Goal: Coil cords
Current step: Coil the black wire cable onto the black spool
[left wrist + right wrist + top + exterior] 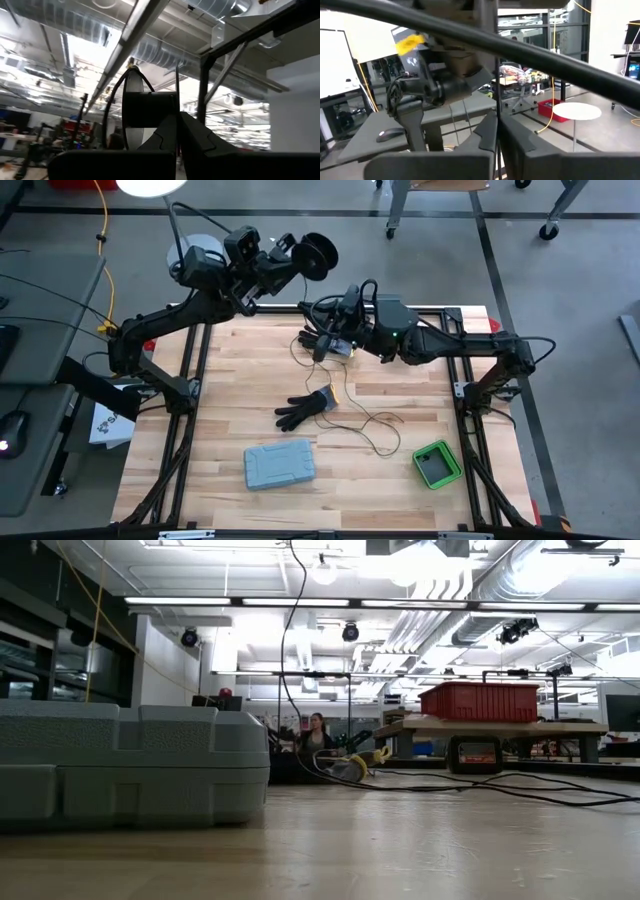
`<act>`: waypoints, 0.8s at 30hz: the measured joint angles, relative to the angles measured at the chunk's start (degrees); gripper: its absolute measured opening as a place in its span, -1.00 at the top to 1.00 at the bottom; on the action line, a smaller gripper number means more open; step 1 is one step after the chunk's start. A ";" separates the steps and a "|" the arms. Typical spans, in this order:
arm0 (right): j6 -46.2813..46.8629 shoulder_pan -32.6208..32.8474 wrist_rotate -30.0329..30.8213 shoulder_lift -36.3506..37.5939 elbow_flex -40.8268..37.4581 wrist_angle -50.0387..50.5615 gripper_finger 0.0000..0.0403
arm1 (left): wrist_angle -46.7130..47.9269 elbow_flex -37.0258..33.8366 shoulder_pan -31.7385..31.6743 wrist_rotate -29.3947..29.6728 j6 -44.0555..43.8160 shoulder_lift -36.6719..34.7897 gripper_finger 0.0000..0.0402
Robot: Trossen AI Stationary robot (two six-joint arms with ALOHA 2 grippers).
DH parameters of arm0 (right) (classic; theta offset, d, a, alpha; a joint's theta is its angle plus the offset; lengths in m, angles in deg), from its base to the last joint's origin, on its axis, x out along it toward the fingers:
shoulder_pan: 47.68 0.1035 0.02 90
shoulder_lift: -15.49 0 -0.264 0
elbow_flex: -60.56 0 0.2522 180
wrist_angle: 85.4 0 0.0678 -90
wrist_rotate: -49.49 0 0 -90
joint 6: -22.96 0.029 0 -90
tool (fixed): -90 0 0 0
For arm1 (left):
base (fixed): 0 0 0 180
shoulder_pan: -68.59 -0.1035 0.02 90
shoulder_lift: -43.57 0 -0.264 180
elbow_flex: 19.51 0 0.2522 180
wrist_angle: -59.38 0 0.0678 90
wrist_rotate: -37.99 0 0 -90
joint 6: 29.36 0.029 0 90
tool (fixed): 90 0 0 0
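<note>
The cord is one thin dark wire (372, 423) lying in loose squiggles on the wooden table and rising at its far end to my right gripper (322, 340). In the low view the wire (292, 650) hangs down from above. My right gripper is over the table's far middle and is shut on the wire. My left gripper (292, 258) is raised beyond the table's far edge and is shut on a black spool (319, 255), which also shows in the left wrist view (146, 109). My left gripper pinches the spool between its two fingers by one flange's edge (177, 95), which shows as a thin line running on from the fingertips. The spool is lifted clear, high above the table. My right gripper pinches the wire (497, 95) between its two shut fingers; the strand runs straight on from the fingertips. The rest of the wire trails slack onto the table toward the near right.
A black work glove (303, 410) lies at the table's middle beside the wire. A grey case (279, 465) lies near the front edge and a green box (437, 464) at the front right. A yellow cable (104, 250) hangs left of the table.
</note>
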 joint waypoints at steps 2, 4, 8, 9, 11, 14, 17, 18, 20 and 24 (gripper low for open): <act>0.60 0.98 0.23 0.29 0.00 0.51 0.98 | 0.01 0.00 -1.43 0.31 -0.16 0.00 1.00; 1.54 1.79 0.23 0.73 0.00 1.97 0.99 | 0.13 0.00 -2.96 0.39 -0.48 0.00 1.00; 2.28 3.33 1.71 2.27 0.00 5.64 0.99 | 0.61 0.00 -5.40 0.19 -0.87 0.00 1.00; 2.34 3.59 2.67 2.71 0.00 6.34 0.99 | 0.63 0.00 -5.93 -0.04 -1.31 0.00 1.00; 2.36 4.00 3.78 3.80 0.00 8.01 1.00 | 0.68 0.00 -6.87 -0.37 -2.20 0.00 1.00; 2.38 4.35 4.54 5.06 0.00 10.23 1.00 | 1.55 0.04 -7.90 -0.96 -2.75 0.00 1.00; 2.39 4.55 4.64 6.48 0.00 11.71 1.00 | 2.16 0.04 -9.00 -2.11 -3.88 0.00 1.00; 2.37 4.57 4.64 6.83 0.00 12.01 1.00 | 2.64 0.04 -9.38 -2.18 -4.06 0.00 1.00; 2.39 4.76 4.60 7.72 0.00 12.21 1.00 | 3.42 0.04 -10.26 -2.12 -4.07 -0.02 1.00; 1.78 5.01 4.58 9.08 0.00 13.46 1.00 | 5.31 0.04 -11.95 -2.09 -4.38 -0.02 1.00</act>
